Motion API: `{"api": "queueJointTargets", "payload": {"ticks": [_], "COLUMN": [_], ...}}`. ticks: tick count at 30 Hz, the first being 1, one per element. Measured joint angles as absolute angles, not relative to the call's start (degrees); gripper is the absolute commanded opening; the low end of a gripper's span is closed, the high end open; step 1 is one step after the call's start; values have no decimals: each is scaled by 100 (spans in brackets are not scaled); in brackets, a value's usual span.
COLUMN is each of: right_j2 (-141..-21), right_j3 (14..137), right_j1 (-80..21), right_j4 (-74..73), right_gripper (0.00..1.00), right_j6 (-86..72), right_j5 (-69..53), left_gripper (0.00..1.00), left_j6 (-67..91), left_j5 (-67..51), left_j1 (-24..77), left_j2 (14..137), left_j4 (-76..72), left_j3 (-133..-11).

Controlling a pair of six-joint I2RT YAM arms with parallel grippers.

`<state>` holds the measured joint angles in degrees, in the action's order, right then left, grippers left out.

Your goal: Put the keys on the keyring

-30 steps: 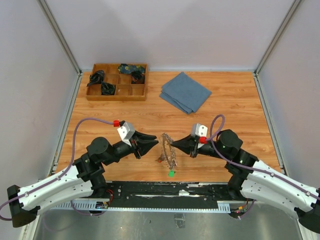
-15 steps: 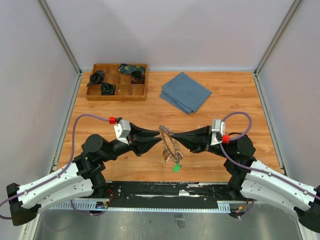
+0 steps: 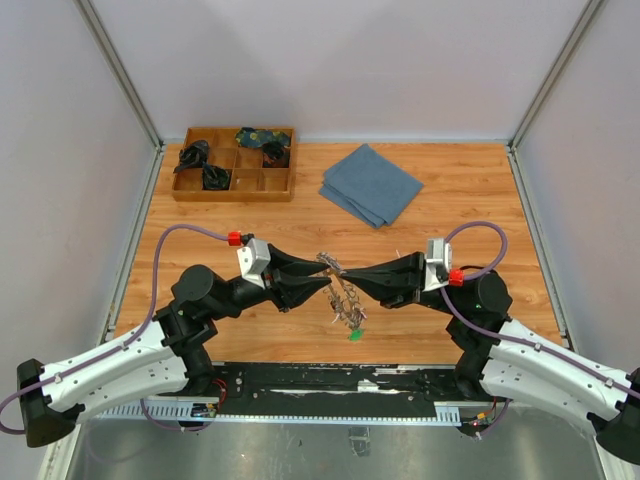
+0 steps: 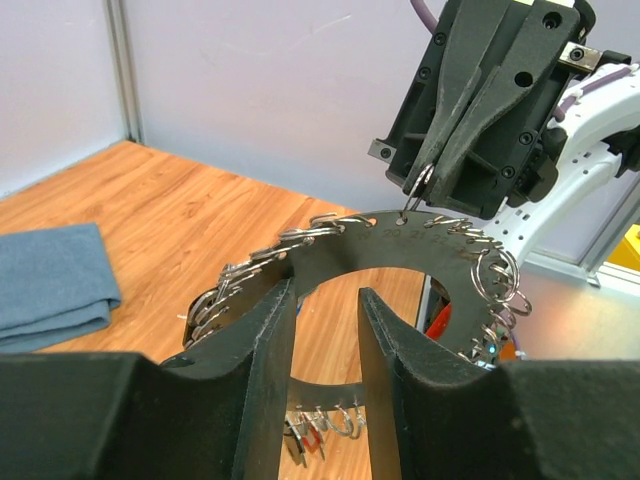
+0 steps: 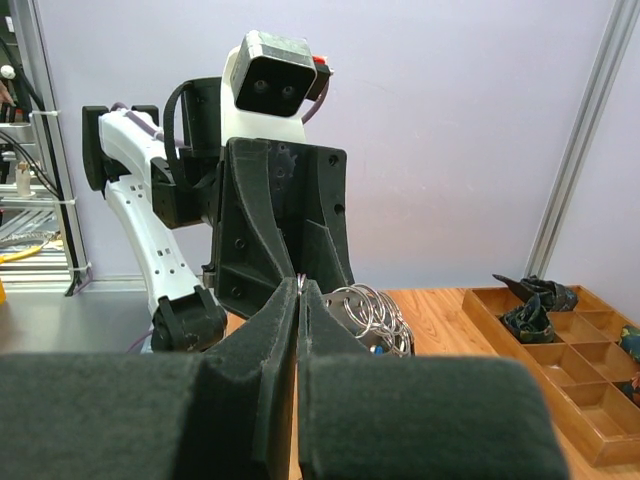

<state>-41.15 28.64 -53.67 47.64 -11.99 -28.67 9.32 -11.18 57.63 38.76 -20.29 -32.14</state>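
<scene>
Over the table point(image 3: 470, 200) the two arms reach in from 7 and 5 o'clock and meet nose to nose just below its centre. I take it they meet there so that one can steady the keyring while the other works at it.

The left arm point(image 3: 130, 360) is held high, forearm level, its wrist pointing toward 3 o'clock. The right arm point(image 3: 540, 360) mirrors it, pointing toward 9 o'clock.

The keyring point(image 4: 400, 235) hangs in the air between them, clear of the wood, a dark flat band edged with small wire loops. Hanging free like that leaves the band open to reach, and its keys point(image 3: 348, 315) dangle toward 6 o'clock.

The right gripper point(image 4: 420, 195) is clamped tight on the keyring, pinching one wire loop at the band's 12 o'clock. That pinch appears to carry all the weight.

The left gripper point(image 4: 325, 300) has its fingers point(image 4: 270, 360) parted, with a clear gap. The band crosses just past their tips, and I see no clamp on it. It looks lined up to take hold of the band.

A green tag point(image 3: 354, 336) hangs in the air at 6 o'clock of the bunch.
</scene>
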Motion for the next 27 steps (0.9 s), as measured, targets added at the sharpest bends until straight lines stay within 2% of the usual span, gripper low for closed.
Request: {"api": "queueJointTargets", "payload": {"ticks": [17,22,27], "right_j2": [-4115,-4062,-4056], "right_j3": [3138,3188,3732], "right_j1": [-5441,-5441,-5441], "right_j4": [3776,3474,2749], "right_gripper": [0,0,0], "right_j6": [-847,-742,-722], "right_j5": [-2486,-2097,-1717], "left_gripper": [41,48,55], "left_j6": [1035,1048,687], "left_j5": [-1284,-1424,-1122], "left_j1": [5763,5763,5763], "left_j2": [3861,3813,3780], "left_j4": [-2097,-2084,-1693], "left_j3": [-3214,-3197,-3293]}}
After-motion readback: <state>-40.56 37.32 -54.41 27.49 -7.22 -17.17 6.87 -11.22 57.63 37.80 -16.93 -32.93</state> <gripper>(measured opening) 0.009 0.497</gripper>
